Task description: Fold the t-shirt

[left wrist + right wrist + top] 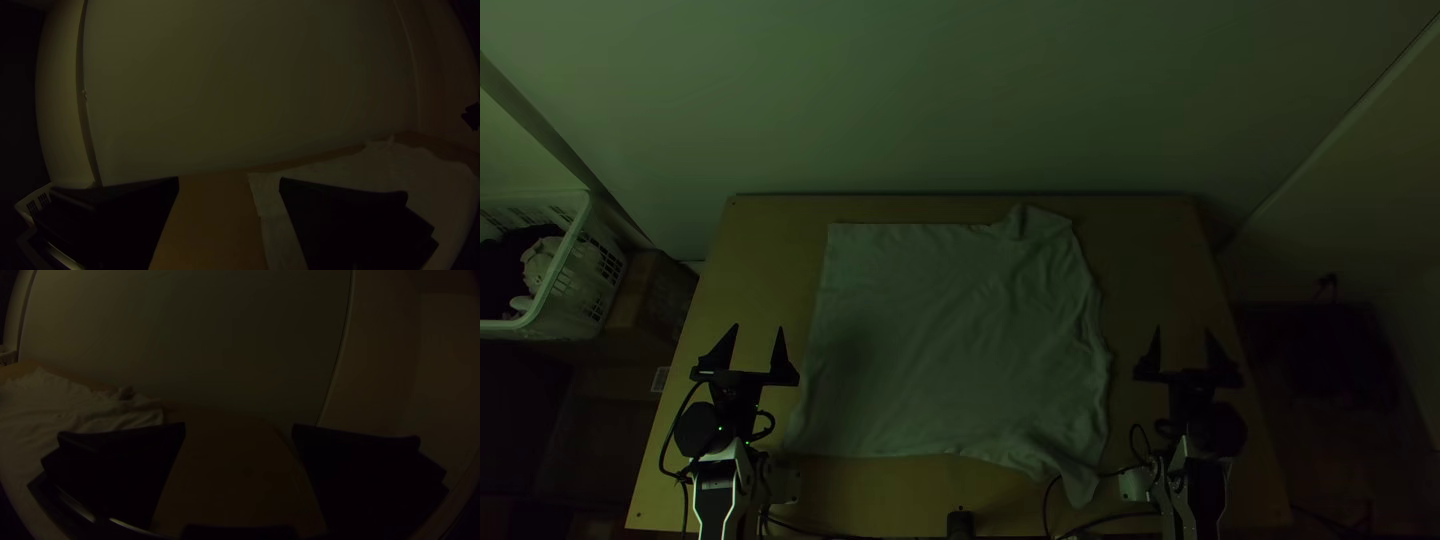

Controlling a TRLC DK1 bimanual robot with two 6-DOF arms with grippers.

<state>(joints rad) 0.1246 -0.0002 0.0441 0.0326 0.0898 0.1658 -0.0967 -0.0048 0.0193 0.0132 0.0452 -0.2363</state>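
Note:
The light t-shirt [950, 340] lies spread over the middle of the table, its hem side straight at the left, its right side wrinkled, with sleeves sticking out at the far right and near right corners. Left of the cloth, my left gripper [758, 335] stands open, holding nothing; in the left wrist view the gripper [229, 182] has the shirt [280, 200] beside one finger. My right gripper [1187, 338] is open and empty to the right of the cloth. In the right wrist view, that gripper [239, 427] is apart from the shirt [75, 410].
A white basket [565, 270] with dark and light cloth stands off the table's left side, by a brown box [650, 295]. Bare wood of the table [1150, 260] borders the shirt. Black cables run near both arms, and a small dark object [960, 523] sits at the near edge.

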